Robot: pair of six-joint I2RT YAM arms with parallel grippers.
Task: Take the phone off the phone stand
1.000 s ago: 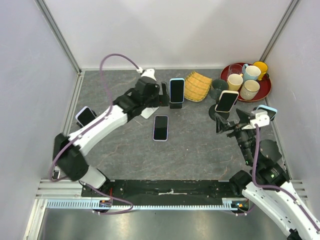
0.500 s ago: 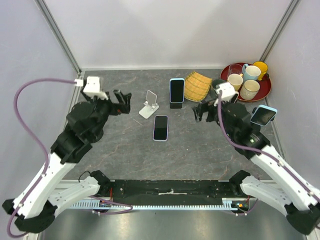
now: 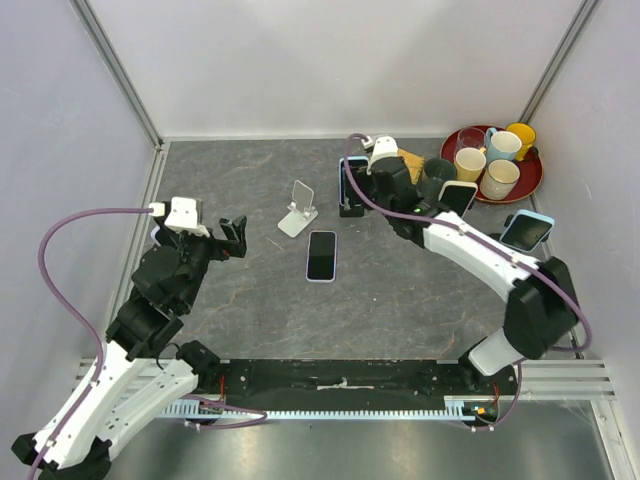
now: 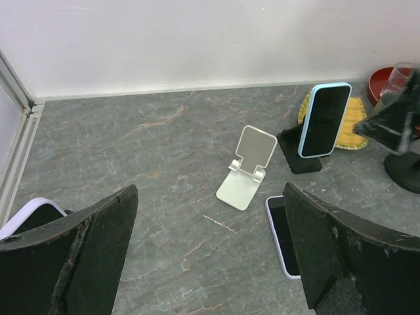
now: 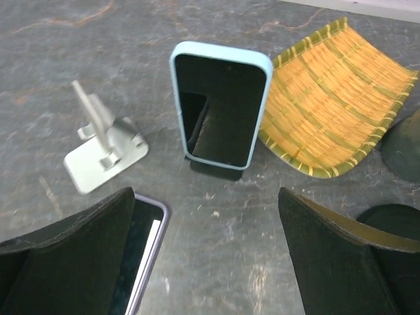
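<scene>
Midway up on the left of the overhead view, the left gripper (image 3: 233, 238) hangs with its jaws spread, holding nothing. Nearer the centre a dark phone (image 3: 321, 255) lies flat beside an empty white stand (image 3: 298, 208) (that pair looks finished). In the upper middle the right gripper (image 5: 205, 197), jaws wide, faces the blue-cased phone (image 5: 221, 105), which stands upright on its black stand (image 4: 295, 154), not gripped. The lift itself seems wholly left to do.

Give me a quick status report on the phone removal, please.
Left gripper open, well back. Right gripper open, facing the blue-cased phone, upright on its black stand. Woven mat close beside; nothing between.
</scene>
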